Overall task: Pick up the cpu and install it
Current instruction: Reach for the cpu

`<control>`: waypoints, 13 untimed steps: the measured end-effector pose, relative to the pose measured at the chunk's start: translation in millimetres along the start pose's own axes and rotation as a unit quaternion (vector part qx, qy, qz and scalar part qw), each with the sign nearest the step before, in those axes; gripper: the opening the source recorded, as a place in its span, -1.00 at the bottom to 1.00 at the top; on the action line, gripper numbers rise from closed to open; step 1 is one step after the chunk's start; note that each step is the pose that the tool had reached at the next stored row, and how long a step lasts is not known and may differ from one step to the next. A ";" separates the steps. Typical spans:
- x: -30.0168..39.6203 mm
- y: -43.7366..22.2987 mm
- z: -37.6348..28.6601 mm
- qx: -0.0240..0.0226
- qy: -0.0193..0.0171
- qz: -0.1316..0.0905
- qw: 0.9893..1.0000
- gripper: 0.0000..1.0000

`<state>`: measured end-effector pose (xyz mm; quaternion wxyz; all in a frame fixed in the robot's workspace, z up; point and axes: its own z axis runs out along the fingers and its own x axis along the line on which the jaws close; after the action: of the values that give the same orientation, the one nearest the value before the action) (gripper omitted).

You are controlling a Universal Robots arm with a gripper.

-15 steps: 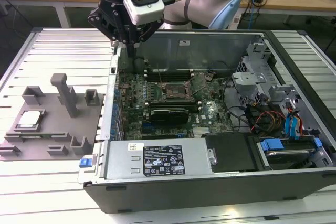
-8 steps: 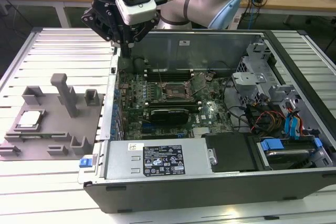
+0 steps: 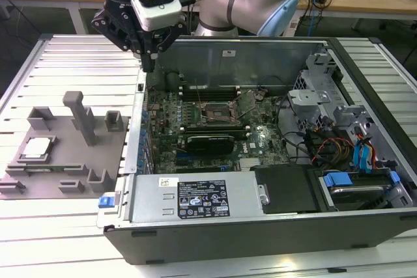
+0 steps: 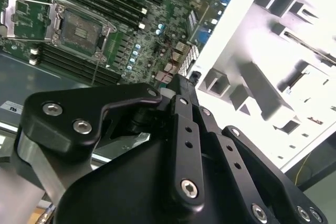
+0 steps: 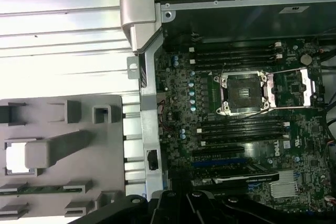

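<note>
The cpu (image 3: 37, 148) is a pale square chip lying in a recess of the grey holder plate (image 3: 65, 177), at the exterior view's left outside the computer case. In the first wrist view the cpu (image 5: 14, 158) is partly hidden behind a grey post. My gripper (image 3: 148, 64) hangs above the case's wall on that side, between the holder and the motherboard, well up from the chip. Its black fingers meet at the tip with nothing between them, and my gripper (image 4: 182, 81) looks the same in the second wrist view. The open cpu socket (image 3: 214, 112) (image 5: 244, 93) (image 4: 79, 30) sits on the motherboard with its metal frame lifted.
The open computer case (image 3: 260, 222) lies on a slatted aluminium table (image 3: 71, 63). Inside are the green motherboard (image 3: 260, 136), dark memory slots (image 5: 239, 56), a black card (image 3: 208, 142), and drive bays and cables (image 3: 345, 141) at the exterior view's right. Grey posts (image 3: 81, 116) rise from the holder.
</note>
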<state>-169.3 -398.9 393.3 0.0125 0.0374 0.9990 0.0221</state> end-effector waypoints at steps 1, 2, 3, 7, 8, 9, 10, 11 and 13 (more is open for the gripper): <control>1.9 -0.1 0.0 0.000 0.000 0.000 1.000 -0.79; 3.4 -0.3 0.0 0.000 0.000 0.000 1.000 -0.79; 4.8 -0.4 -0.1 0.000 0.000 0.000 1.000 -0.79; 11.7 -0.9 -0.3 0.000 0.000 0.000 1.000 -0.79; 14.5 -1.1 -0.3 0.000 0.000 0.000 1.000 -0.79; 17.5 -1.3 -0.4 0.000 0.000 0.000 1.000 -0.79; 19.2 -1.4 -0.5 0.000 0.000 0.000 1.000 -0.79; 21.5 -1.6 -0.6 0.000 0.000 0.000 1.000 -0.79; 25.7 -1.9 -0.7 0.000 0.000 0.000 1.000 -0.79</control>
<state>-195.1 -398.8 393.3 0.0127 0.0375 0.9990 0.0221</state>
